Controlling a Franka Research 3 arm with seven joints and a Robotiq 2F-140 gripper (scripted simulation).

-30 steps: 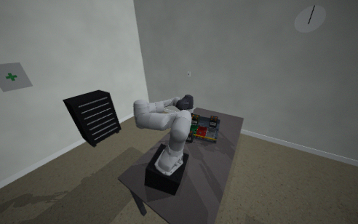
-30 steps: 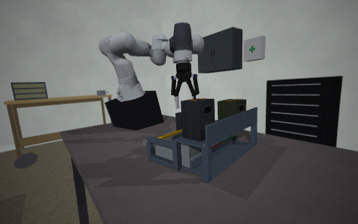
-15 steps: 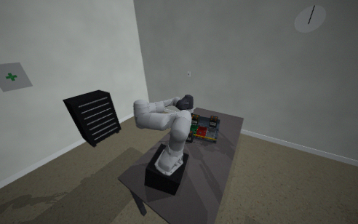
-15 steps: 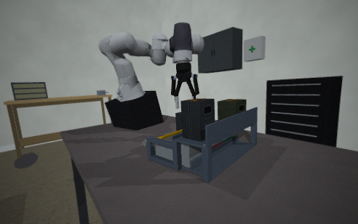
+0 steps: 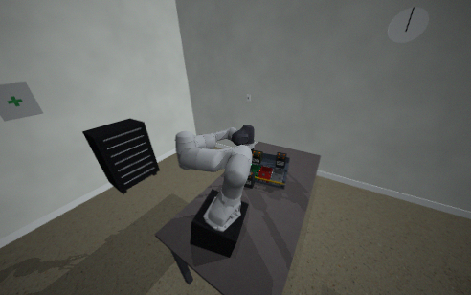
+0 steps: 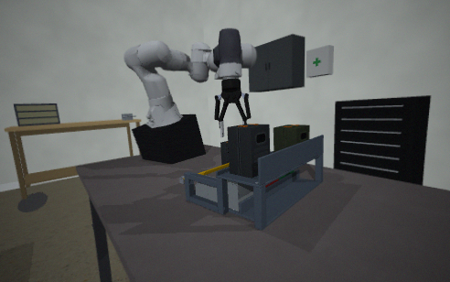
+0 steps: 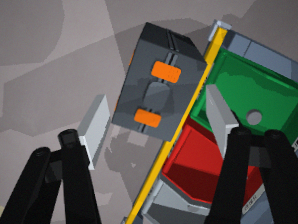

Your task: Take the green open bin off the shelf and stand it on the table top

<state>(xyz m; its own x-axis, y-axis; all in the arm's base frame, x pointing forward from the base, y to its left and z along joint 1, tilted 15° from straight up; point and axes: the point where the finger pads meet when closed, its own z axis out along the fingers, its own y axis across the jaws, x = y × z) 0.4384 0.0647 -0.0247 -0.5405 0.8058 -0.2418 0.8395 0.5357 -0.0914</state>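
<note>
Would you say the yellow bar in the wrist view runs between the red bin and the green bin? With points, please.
No, the yellow bar (image 7: pixel 155 172) runs along the same side of both the red bin (image 7: pixel 197 167) and the green bin (image 7: pixel 250 92).

The green open bin (image 5: pixel 256 170) (image 7: pixel 252 92) sits on the shelf (image 5: pixel 287 165) (image 6: pixel 260 206) (image 7: pixel 265 50) beside the red bin (image 5: pixel 265 172) (image 7: pixel 200 162), a round grey part inside.
</note>
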